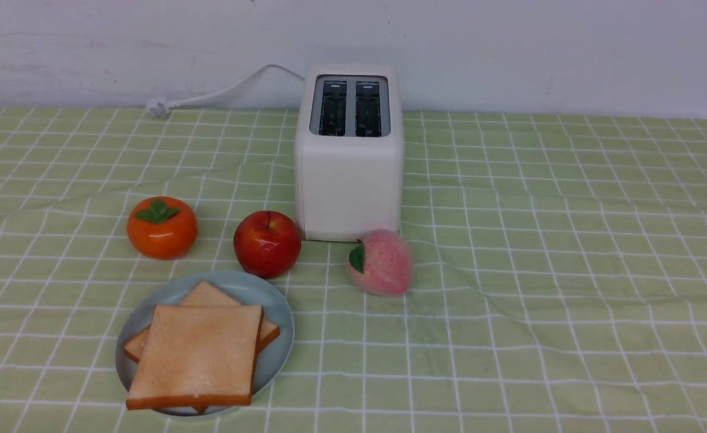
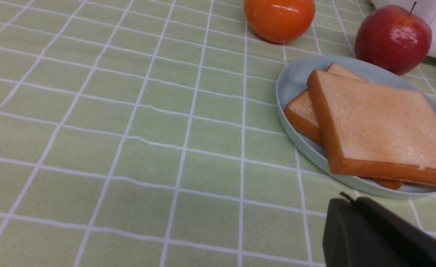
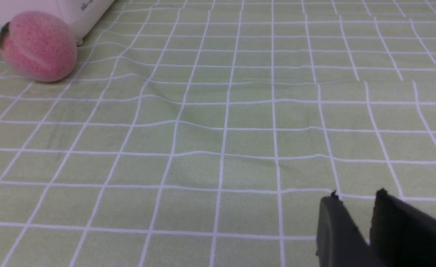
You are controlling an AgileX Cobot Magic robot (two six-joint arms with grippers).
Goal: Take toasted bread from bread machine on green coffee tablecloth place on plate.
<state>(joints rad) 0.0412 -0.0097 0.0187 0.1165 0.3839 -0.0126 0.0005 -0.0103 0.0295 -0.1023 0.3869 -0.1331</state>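
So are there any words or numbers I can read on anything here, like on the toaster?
Toaster: a small grey mark is printed low on its white side in the right wrist view, but it is too small and blurred to read.
Toaster in the front view: no writing shows on its front face.
Toast, plate, apple, orange fruit, peach, tablecloth: no words or numbers.

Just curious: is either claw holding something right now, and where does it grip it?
Nothing is held. The left claw is shut and empty, the right claw slightly parted over bare tablecloth. Both toast slices lie on the plate.
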